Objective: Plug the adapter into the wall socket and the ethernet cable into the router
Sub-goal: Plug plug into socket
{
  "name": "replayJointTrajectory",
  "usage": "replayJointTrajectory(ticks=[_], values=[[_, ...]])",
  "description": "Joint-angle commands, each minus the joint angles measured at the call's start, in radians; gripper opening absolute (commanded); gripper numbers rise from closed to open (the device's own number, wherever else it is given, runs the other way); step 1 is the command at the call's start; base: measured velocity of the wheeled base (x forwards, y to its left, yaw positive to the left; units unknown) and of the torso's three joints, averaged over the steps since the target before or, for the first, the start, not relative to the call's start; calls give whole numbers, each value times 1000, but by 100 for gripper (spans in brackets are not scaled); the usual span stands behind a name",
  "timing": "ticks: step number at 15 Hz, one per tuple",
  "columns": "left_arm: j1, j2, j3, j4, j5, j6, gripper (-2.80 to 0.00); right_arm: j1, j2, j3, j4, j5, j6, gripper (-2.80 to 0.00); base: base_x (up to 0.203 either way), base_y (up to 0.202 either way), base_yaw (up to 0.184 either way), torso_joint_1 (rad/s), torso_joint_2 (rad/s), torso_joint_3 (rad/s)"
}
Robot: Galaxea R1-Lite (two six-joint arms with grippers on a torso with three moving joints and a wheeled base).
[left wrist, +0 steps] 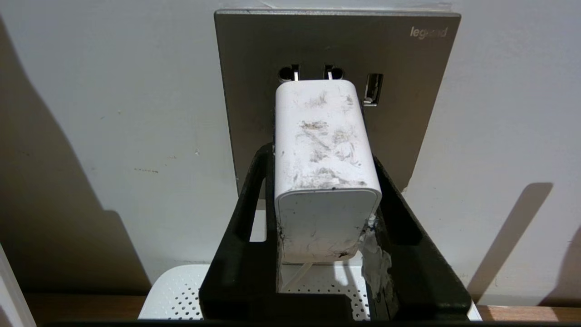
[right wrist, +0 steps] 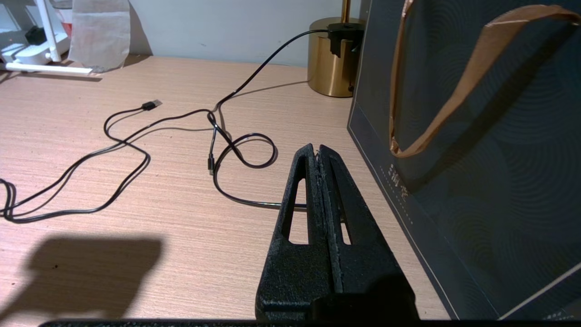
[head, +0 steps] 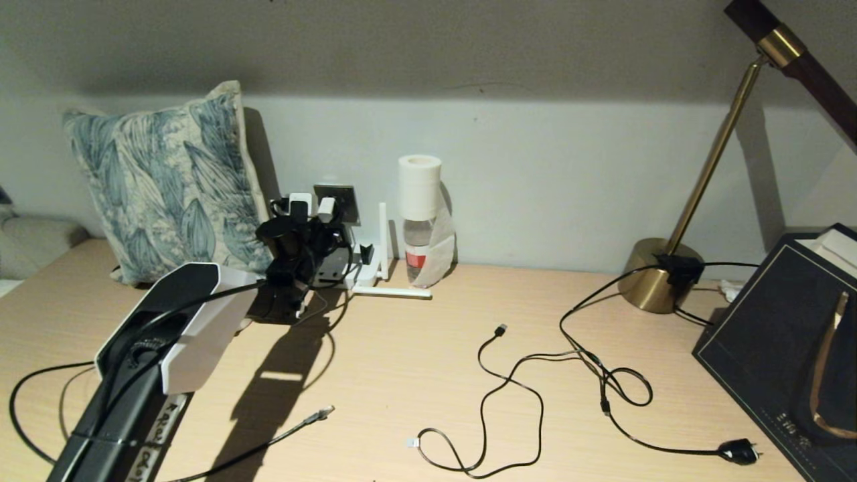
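Note:
My left gripper (left wrist: pixel 322 154) is shut on the adapter (left wrist: pixel 324 150), a scuffed white block, pinching its two sides. The adapter's front is up against the grey wall socket (left wrist: pixel 336 41), and a short stretch of its two metal prongs shows at the upper pin holes. In the head view the left gripper (head: pixel 320 221) is at the wall socket (head: pixel 341 195), above the white router (head: pixel 351 271). The ethernet cable (head: pixel 323 413) lies loose on the desk with its clear connector free. My right gripper (right wrist: pixel 316 149) is shut and empty, low over the desk beside a dark bag.
A leaf-print pillow (head: pixel 161 181) leans on the wall left of the socket. A bottle topped with a paper roll (head: pixel 420 221) stands right of the router. A thin USB cable (head: pixel 501 329), a black pronged plug (head: pixel 740 452), a brass lamp (head: pixel 659 274) and the dark bag (head: pixel 783 335) fill the right.

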Motion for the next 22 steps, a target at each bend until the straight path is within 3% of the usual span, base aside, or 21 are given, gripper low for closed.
replayJointTrajectory(ticks=[1,22], values=[[0,-4,-1,-9,1,1,-280,1,0,26,-1,0,0,-280,0,0,0,0,0,0],[-15,-87,-1,19,8,-1,-280,1,0,26,-1,0,0,-280,0,0,0,0,0,0]])
